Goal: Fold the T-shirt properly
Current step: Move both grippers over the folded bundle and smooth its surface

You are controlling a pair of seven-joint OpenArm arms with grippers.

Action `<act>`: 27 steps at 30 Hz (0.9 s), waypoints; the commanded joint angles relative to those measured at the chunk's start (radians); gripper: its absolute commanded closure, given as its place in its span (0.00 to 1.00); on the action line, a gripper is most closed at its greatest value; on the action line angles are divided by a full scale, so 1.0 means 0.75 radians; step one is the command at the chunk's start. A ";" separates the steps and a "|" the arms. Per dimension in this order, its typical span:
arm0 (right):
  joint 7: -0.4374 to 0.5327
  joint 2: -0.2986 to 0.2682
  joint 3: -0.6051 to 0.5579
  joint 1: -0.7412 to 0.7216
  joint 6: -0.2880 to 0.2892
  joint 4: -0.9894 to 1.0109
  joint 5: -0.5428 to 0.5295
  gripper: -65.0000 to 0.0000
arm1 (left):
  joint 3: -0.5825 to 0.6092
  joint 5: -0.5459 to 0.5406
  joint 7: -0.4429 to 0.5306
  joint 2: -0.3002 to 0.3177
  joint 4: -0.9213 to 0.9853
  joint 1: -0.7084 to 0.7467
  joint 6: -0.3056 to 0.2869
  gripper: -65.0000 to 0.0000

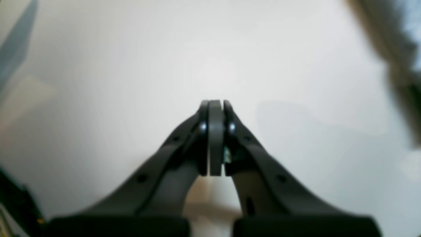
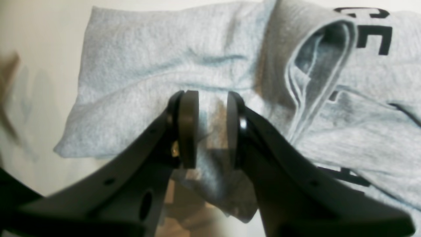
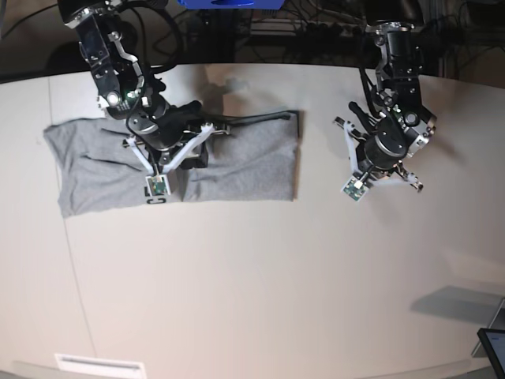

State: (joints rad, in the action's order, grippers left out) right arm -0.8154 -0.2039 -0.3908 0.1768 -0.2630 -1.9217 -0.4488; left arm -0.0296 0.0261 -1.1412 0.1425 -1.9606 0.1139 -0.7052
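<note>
The light grey T-shirt (image 3: 252, 166) lies spread sideways on the left part of the white table (image 3: 260, 276), partly folded with creases. Up close, the T-shirt (image 2: 138, 65) shows black lettering (image 2: 375, 36) at the top right and a hemmed opening (image 2: 322, 65). My right gripper (image 2: 212, 98) is part open well above the shirt's middle, and the grey cloth lies on the table far below its pads. In the base view the right gripper (image 3: 177, 146) covers that spot. My left gripper (image 1: 216, 103) is shut with nothing in it, over bare table; in the base view the left gripper (image 3: 384, 154) hangs to the right of the shirt.
Cables and dark equipment (image 3: 316, 24) line the table's far edge, with a blue object (image 3: 229, 3) at the top. A dark screen corner (image 3: 493, 347) shows at the lower right, and a white label (image 3: 99, 365) lies near the front left edge.
</note>
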 commanded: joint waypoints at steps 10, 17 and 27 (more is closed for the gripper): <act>0.018 -0.005 0.002 -0.128 -0.002 -0.021 -0.006 0.77 | 0.024 0.009 -0.042 -0.252 -0.014 -0.077 0.009 1.00; 0.018 -0.005 0.005 -0.204 0.002 0.063 -0.006 0.77 | 0.274 0.011 -0.044 -0.246 0.027 -0.032 0.009 1.00; 0.026 -0.005 0.123 -0.224 0.043 0.229 -0.006 0.77 | 0.390 0.009 -0.040 -0.132 0.056 0.029 0.009 1.00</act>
State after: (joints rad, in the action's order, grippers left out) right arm -0.8146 -0.2092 -0.3012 0.0250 -0.2371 -1.7340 -0.4488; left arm 0.2680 0.0261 -1.1790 0.0425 -1.9038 0.1471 -0.7013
